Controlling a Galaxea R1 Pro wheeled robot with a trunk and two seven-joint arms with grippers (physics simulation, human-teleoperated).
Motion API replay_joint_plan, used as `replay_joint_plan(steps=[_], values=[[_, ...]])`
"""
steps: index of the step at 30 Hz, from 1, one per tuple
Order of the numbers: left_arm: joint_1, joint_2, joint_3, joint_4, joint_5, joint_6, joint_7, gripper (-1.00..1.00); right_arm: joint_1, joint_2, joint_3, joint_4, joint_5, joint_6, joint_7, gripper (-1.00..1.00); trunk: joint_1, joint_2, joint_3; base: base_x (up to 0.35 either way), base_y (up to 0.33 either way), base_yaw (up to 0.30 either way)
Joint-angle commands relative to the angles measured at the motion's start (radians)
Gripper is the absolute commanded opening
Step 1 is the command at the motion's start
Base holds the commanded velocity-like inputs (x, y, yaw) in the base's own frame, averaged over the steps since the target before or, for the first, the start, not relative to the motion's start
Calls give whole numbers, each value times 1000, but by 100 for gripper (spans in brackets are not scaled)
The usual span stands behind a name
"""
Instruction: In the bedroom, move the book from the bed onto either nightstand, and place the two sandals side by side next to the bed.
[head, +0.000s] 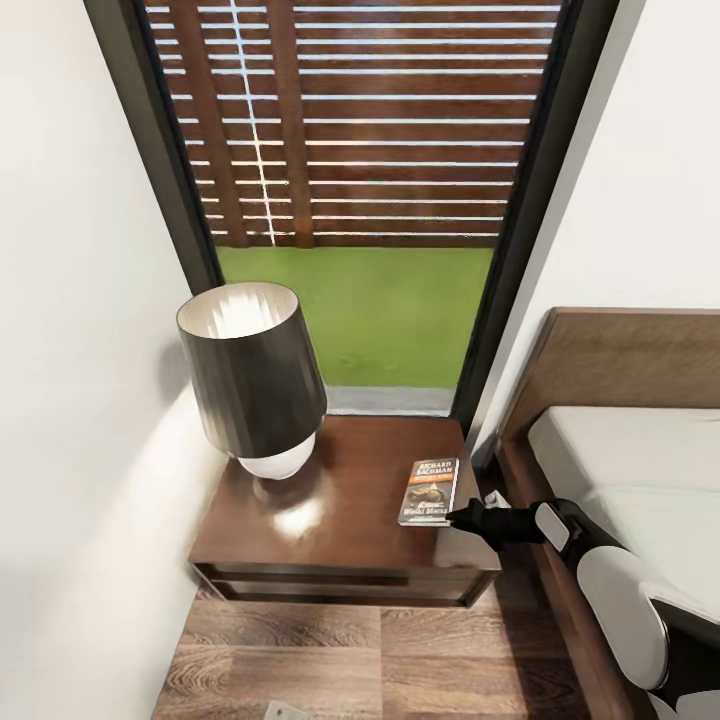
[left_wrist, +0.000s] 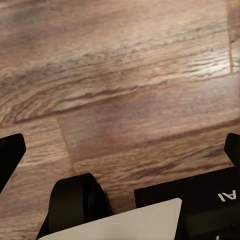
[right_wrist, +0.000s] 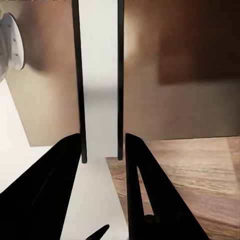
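In the head view we look down on a dark wooden nightstand (head: 340, 520) in the lower middle of the frame, standing before a tall window (head: 360, 200) with green lawn and a brown slat fence outside. A lamp (head: 252, 375) with a dark shade stands on the nightstand's left half. The book (head: 429, 491) lies flat near the nightstand's right edge, cover up. Our right gripper (head: 462, 517) reaches in from the lower right, its tips touching the book's lower right corner. In the right wrist view its fingers (right_wrist: 150, 195) are closed on the book, holding it. The bed (head: 640, 480) fills the right edge of the frame. In the left wrist view the left gripper's fingers (left_wrist: 10, 155) sit wide apart, released, over the wood floor (left_wrist: 120, 90).
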Motion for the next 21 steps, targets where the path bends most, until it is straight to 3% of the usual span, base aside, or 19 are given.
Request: replay_joint_plan(steps=[1, 11, 21], values=[[0, 1, -9, -2, 10, 5, 6, 100, 0, 0, 0, 0, -10, 7, -5, -100, 0, 0, -1, 0, 0, 0], [0, 1, -9, -2, 10, 5, 5, 100, 0, 0, 0, 0, -9, 7, -5, -100, 0, 0, -1, 0, 0, 0], [-1, 1, -9, -2, 10, 5, 6, 100, 0, 0, 0, 0, -9, 7, -5, -100, 34, -63, -29, 0, 0, 0]])
